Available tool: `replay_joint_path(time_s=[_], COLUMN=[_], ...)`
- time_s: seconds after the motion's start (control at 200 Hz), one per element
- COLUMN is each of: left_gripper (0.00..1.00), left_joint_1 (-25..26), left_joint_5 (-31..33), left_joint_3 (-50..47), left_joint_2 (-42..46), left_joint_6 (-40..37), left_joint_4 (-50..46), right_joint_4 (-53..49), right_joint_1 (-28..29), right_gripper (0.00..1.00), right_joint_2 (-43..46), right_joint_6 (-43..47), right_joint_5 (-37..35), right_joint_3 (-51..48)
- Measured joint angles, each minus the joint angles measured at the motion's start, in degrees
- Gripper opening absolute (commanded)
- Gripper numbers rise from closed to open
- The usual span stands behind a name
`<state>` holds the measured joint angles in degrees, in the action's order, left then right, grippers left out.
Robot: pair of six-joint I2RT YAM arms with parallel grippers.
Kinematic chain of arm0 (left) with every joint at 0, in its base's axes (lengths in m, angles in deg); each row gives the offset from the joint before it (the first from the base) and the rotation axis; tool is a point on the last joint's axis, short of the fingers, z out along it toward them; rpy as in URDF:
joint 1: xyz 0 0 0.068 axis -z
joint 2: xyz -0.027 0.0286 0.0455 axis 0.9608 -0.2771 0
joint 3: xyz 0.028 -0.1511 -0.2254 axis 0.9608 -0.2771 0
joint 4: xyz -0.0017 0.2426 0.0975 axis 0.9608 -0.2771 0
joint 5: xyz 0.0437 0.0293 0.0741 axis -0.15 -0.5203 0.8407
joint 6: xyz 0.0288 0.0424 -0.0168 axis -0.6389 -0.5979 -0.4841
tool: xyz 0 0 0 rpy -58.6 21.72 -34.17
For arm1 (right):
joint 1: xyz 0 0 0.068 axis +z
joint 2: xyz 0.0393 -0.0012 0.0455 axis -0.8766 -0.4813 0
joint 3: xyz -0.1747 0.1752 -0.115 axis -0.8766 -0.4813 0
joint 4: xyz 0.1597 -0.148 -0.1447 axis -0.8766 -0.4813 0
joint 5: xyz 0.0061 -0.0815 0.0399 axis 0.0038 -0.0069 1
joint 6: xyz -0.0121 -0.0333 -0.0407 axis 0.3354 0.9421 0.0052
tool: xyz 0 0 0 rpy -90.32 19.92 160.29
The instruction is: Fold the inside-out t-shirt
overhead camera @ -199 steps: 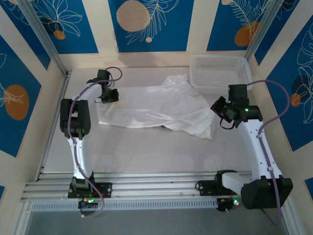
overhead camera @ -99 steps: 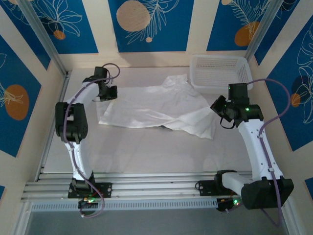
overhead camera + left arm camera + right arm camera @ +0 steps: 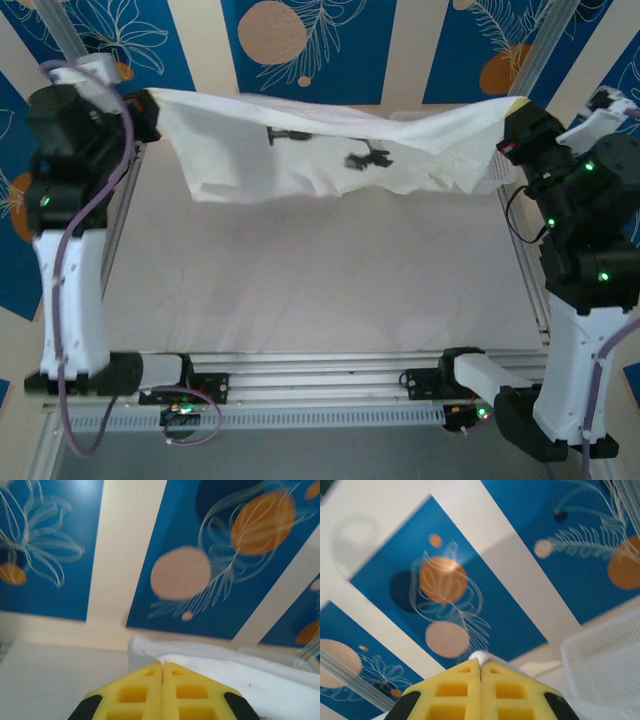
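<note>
The bench offers open room beneath the inside-out t-shirt, which hangs well above it as a wide sheet stretched between the arms, probably so that the cloth spreads flat before being laid down for folding. The left tool and the right tool are each clamped shut on an upper corner, though which part of the garment each pinches is unclear. The mesh basket, near the right tool at the far bench edge, is the one obstacle to lowering there.
</note>
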<state>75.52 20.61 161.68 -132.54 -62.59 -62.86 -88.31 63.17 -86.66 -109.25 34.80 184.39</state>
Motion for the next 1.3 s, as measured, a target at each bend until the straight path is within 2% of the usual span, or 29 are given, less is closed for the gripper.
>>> replay_joint_path(time_s=[0.09,0.205,0.435,0.685,0.885,0.95,1.025,1.065,1.185,1.3], left_gripper=[0.00,0.00,0.00,0.00,0.00,0.00,0.00,0.00,0.00,0.00], left_joint_1=[-0.15,-0.33,-0.35,-0.37,-0.42,-0.61,-0.98,-1.18,-1.86,-2.16], left_joint_5=[1.42,1.81,1.84,2.36,4.50,4.68,4.66,4.66,4.63,4.61], left_joint_3=[0.92,4.44,9.05,10.45,9.75,9.25,8.98,9.29,13.57,16.35], left_joint_2=[4.61,6.40,7.63,5.77,-2.62,-6.43,-10.51,-12.11,-14.75,-12.50], left_joint_6=[1.09,2.47,3.91,3.87,2.99,2.73,2.38,2.34,1.90,0.35], left_joint_4=[-0.20,-1.36,-3.76,-4.02,-3.19,-2.23,-1.75,-1.88,-2.64,-1.55], right_joint_4=[0.37,0.24,-0.26,0.48,0.52,-1.38,-4.24,-4.00,-4.61,-4.42], right_joint_1=[0.00,0.00,0.00,0.00,0.28,0.76,1.64,1.97,3.63,6.23], right_gripper=[0.00,0.00,0.00,0.00,0.00,0.00,0.00,0.00,0.00,0.00], right_joint_2=[-0.13,-0.79,-4.28,-9.33,-23.43,-31.67,-43.95,-47.80,-51.04,-51.65], right_joint_6=[0.33,0.42,0.37,0.42,0.85,1.25,1.68,1.64,1.01,0.92], right_joint_5=[-0.20,-0.15,1.40,4.28,6.47,7.23,8.17,8.87,9.81,10.58], right_joint_3=[3.85,8.66,22.23,27.98,34.14,42.36,57.40,61.09,62.12,65.77])
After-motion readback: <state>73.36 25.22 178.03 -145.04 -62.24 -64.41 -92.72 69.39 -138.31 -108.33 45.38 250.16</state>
